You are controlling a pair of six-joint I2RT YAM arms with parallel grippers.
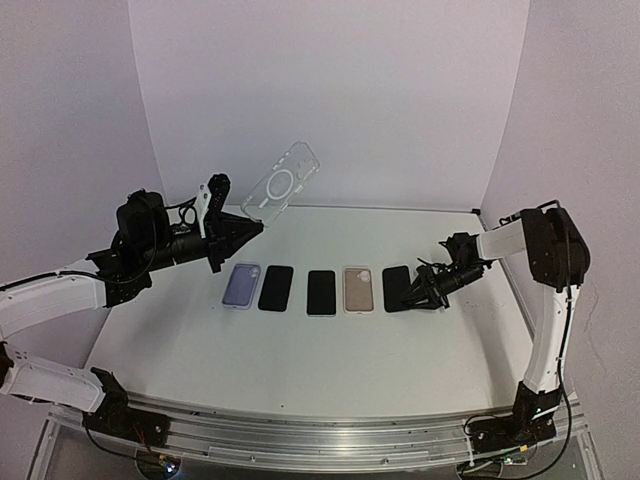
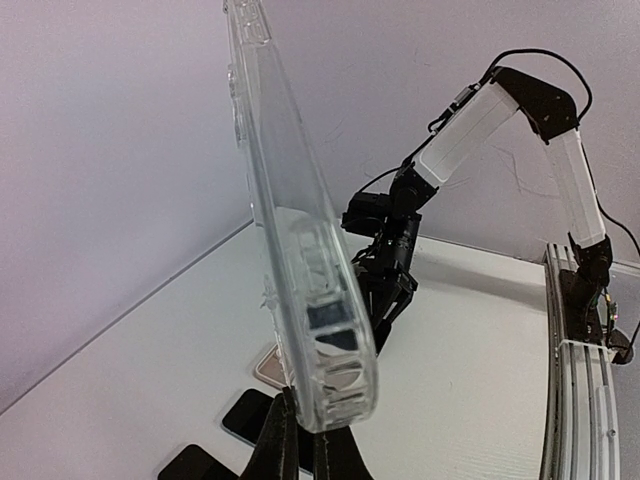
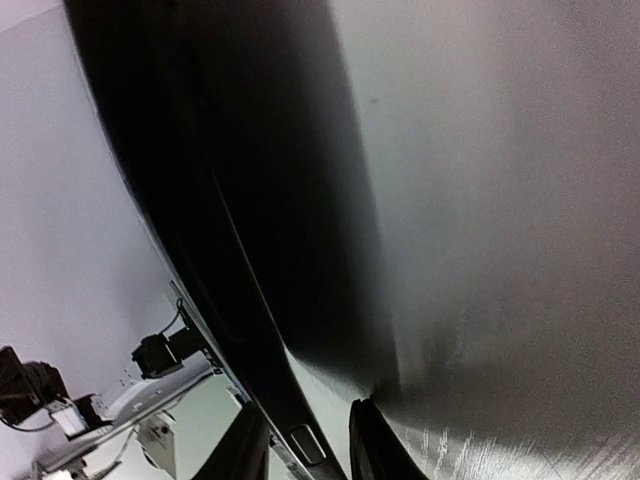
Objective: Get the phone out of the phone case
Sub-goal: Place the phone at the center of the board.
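Note:
My left gripper (image 1: pixel 252 229) is shut on the bottom edge of an empty clear phone case (image 1: pixel 283 180) and holds it up, tilted, above the back left of the table. In the left wrist view the clear case (image 2: pixel 300 250) stands edge-on above my closed left gripper (image 2: pixel 302 440). My right gripper (image 1: pixel 418 290) is low at the right end of the phone row, its fingers on either side of the edge of a black phone (image 1: pixel 397 288). In the right wrist view that black phone (image 3: pixel 260 200) fills the frame and its thin edge sits in my right gripper (image 3: pixel 308 445).
A row lies across the white table (image 1: pixel 300 360): a lilac cased phone (image 1: pixel 241 285), a black phone (image 1: pixel 276 287), another black phone (image 1: pixel 321 292), and a tan cased phone (image 1: pixel 358 289). White walls close in the back and both sides.

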